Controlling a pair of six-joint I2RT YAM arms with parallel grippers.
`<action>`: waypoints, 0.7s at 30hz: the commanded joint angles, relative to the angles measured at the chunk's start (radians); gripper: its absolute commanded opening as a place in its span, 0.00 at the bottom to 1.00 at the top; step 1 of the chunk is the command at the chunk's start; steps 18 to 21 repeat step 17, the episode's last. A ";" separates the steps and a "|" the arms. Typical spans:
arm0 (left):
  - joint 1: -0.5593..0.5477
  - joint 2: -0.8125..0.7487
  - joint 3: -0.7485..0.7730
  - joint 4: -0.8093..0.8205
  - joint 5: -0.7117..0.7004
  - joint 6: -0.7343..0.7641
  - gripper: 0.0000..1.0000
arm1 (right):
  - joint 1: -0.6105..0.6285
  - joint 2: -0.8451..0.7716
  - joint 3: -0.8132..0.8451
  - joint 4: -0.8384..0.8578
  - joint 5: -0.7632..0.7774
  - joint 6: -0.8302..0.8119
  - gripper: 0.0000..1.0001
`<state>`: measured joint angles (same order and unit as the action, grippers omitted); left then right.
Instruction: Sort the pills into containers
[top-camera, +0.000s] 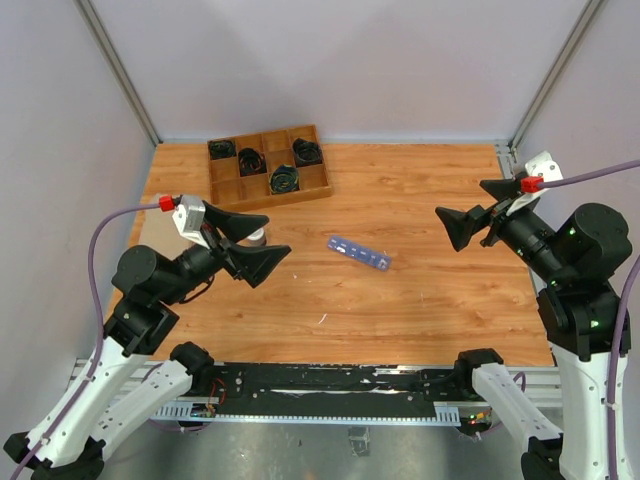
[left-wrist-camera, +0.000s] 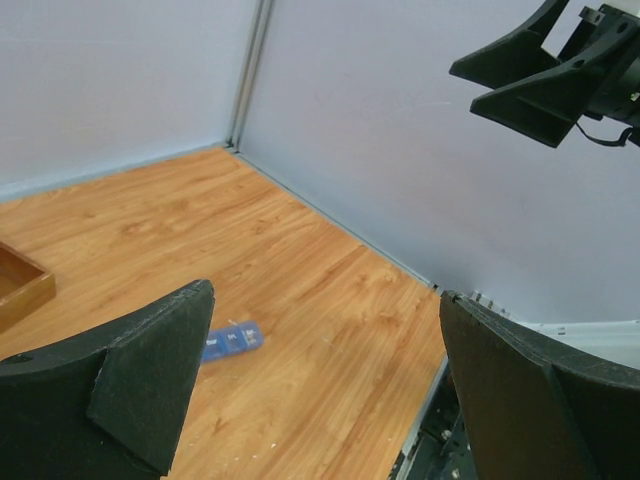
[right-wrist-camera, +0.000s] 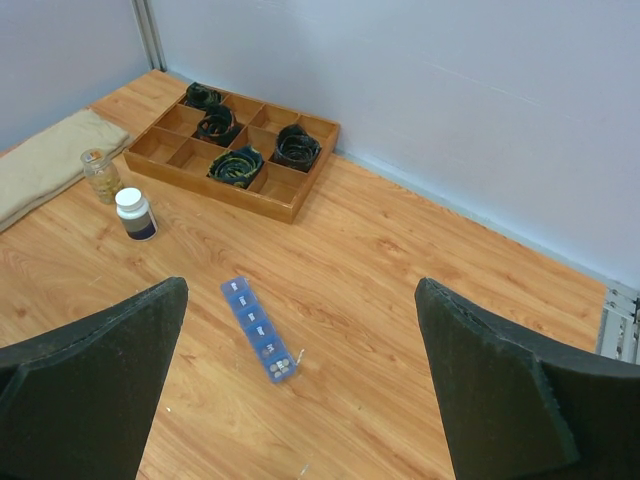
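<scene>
The containers are a narrow blue organizer strip (top-camera: 358, 252) lying slantwise mid-table, also seen in the right wrist view (right-wrist-camera: 259, 329); only its end (left-wrist-camera: 232, 339) shows in the left wrist view. Its near end compartment (right-wrist-camera: 279, 365) holds a few small pale pieces. The pills show as yellowish pieces in a small clear vial (right-wrist-camera: 100, 175) standing left of the wooden tray. My left gripper (top-camera: 278, 236) (left-wrist-camera: 325, 300) hovers open left of the strip, holding nothing. My right gripper (top-camera: 460, 198) (right-wrist-camera: 300, 288) hangs open high to the strip's right, also holding nothing.
A wooden grid tray (top-camera: 268, 165) (right-wrist-camera: 290, 205) with black coils sits at the back. A dark bottle with a white cap (right-wrist-camera: 134, 213) stands by the vial, partly behind my left fingers (top-camera: 257, 237). A beige cloth (right-wrist-camera: 50, 165) lies at the left edge.
</scene>
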<state>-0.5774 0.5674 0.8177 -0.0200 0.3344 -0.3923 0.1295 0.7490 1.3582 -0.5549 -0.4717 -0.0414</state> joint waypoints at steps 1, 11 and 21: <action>0.007 -0.017 -0.014 -0.003 -0.005 0.022 0.99 | -0.011 -0.010 -0.008 0.009 -0.017 0.000 0.99; 0.007 -0.015 -0.006 -0.028 -0.023 0.040 0.99 | -0.012 -0.007 -0.004 0.006 -0.011 0.008 0.98; 0.007 -0.015 -0.012 -0.027 -0.025 0.043 0.99 | -0.013 -0.008 -0.007 0.005 -0.009 0.000 0.99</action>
